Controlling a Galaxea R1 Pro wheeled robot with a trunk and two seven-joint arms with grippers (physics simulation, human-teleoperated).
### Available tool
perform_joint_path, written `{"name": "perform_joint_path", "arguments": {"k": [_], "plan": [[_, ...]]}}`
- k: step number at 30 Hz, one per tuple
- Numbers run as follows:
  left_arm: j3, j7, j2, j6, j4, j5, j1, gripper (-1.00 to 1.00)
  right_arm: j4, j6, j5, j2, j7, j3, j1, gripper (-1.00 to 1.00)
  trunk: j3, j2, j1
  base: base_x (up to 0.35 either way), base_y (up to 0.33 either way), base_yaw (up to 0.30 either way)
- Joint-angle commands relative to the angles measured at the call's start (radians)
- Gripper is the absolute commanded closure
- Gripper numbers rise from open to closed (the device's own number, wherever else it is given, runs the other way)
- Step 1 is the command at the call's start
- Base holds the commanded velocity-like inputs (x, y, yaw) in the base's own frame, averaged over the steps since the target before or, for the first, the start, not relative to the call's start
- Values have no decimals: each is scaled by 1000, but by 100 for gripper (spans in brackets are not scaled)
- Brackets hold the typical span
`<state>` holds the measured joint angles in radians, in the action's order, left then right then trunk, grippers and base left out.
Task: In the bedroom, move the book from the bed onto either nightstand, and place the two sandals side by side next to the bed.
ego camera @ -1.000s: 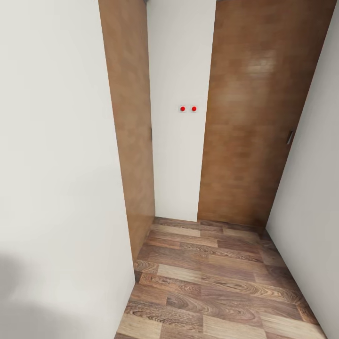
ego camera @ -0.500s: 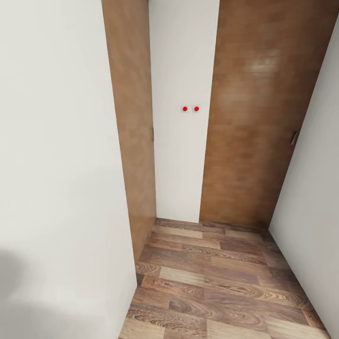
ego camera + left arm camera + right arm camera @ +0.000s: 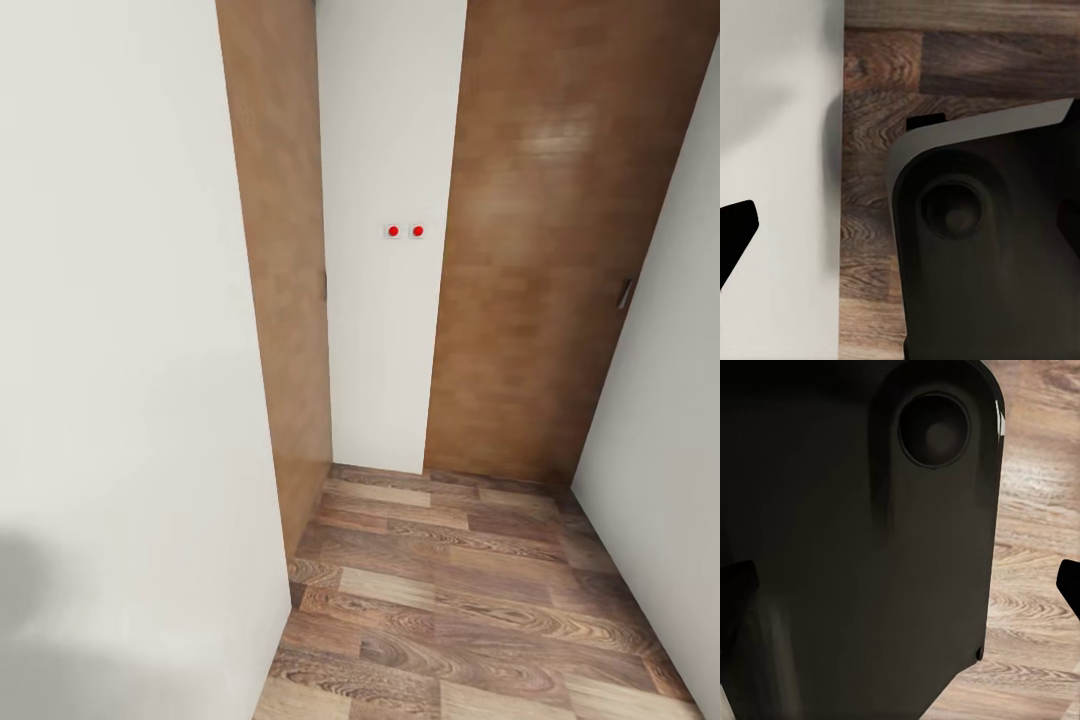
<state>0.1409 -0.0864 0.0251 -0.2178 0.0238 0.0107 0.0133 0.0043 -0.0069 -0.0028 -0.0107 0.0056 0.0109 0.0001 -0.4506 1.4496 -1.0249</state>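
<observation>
Fingers (image 3: 1069,585) show as dark tips over plank floor (image 3: 450,590).

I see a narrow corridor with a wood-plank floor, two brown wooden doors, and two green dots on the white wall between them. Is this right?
Not quite: the two dots on the white wall are red, not green, as the head view shows. The wood-plank floor and brown wooden doors are right.

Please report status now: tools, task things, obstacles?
Both tools: state unclear. Facing a white wall between two wooden doors, wood floor below. Wall close at left.
</observation>
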Motion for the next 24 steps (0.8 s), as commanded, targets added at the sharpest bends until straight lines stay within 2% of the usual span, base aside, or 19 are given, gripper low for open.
{"name": "perform_joint_path", "arguments": {"k": [1,15,24], "plan": [[11,-6,0,-3,-1,1,0,-100,1,-1,0,0,1,1,0,-100,-1,0,0,69,2,0],[26,-6,0,-3,-1,0,0,-100,1,-1,0,0,1,0,0,-100,-1,0,0,39,1,-1],[28,-6,0,-3,-1,0,0,-100,0,-1,0,0,1,0,0,-100,-1,0,0,6,0,-86]]}}
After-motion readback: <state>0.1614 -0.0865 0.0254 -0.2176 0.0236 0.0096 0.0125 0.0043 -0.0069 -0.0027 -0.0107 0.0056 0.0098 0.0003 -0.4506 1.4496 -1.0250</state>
